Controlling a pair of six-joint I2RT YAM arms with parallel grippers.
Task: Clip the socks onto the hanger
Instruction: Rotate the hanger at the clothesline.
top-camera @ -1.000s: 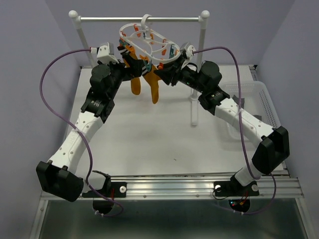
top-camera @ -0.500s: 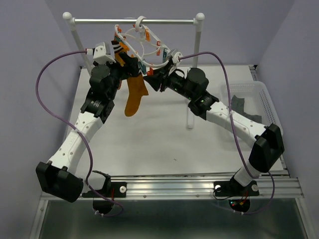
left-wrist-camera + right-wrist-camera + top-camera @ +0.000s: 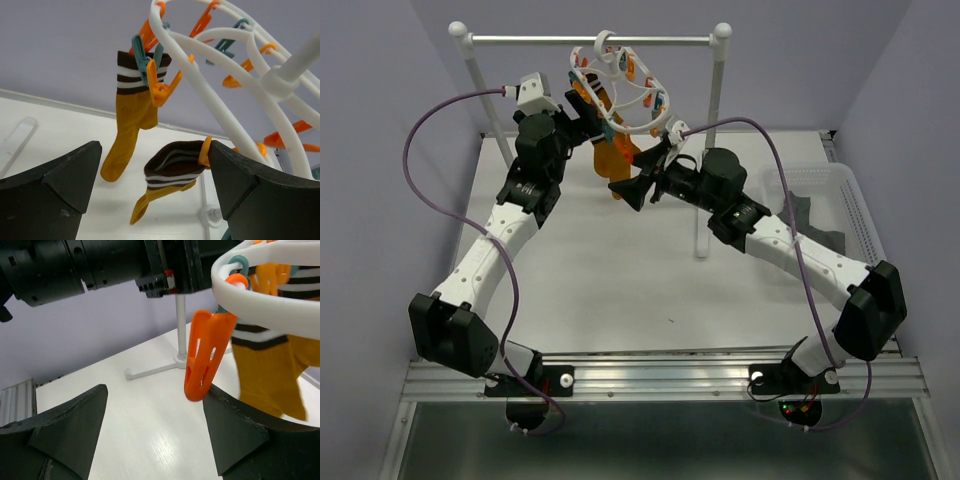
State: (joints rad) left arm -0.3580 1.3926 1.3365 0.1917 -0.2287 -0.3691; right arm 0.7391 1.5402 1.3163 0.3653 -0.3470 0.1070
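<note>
Left gripper (image 3: 154, 150): two blunt matte-black wedge fingers (image 3: 55, 187) set wide apart with nothing between them, pointing level at the white plastic oval openwork hanger (image 3: 200, 87). Just past the fingertips two mustard-orange knit socks hang from it, both with brown cuffs and white stripes. The first striped sock (image 3: 131, 120) hangs straight down, its cuff pinched by a teal plastic clip (image 3: 142, 62). The second striped sock (image 3: 167, 175) is held at one cuff corner by a small orange clip (image 3: 204, 152); its cuff gapes open and its foot slants down-left. More orange and teal clips dangle from the frame's smooth rounded bars.

Right gripper (image 3: 156, 390): the same black wedge fingers (image 3: 235, 432), also spread wide and holding nothing. A glossy orange slotted clip (image 3: 205, 360) hangs off the hanger rim just above the gap; neither finger is seen touching it. Behind it are a striped cuff and a soft mustard foot. The left arm's black cylindrical housing (image 3: 100, 265) fills the top of that view.

Top view: the hanger hooks over the thin metal rail with white posts and ball ends (image 3: 590, 40) and sits tilted. The left gripper is at the hanger's left side and the right gripper just below it, with the mustard socks between them. Below is the flat white table (image 3: 620, 280). A clear plastic basket (image 3: 840, 190) at the right edge holds the dark grey socks (image 3: 800, 212), well apart from the hanger.
</note>
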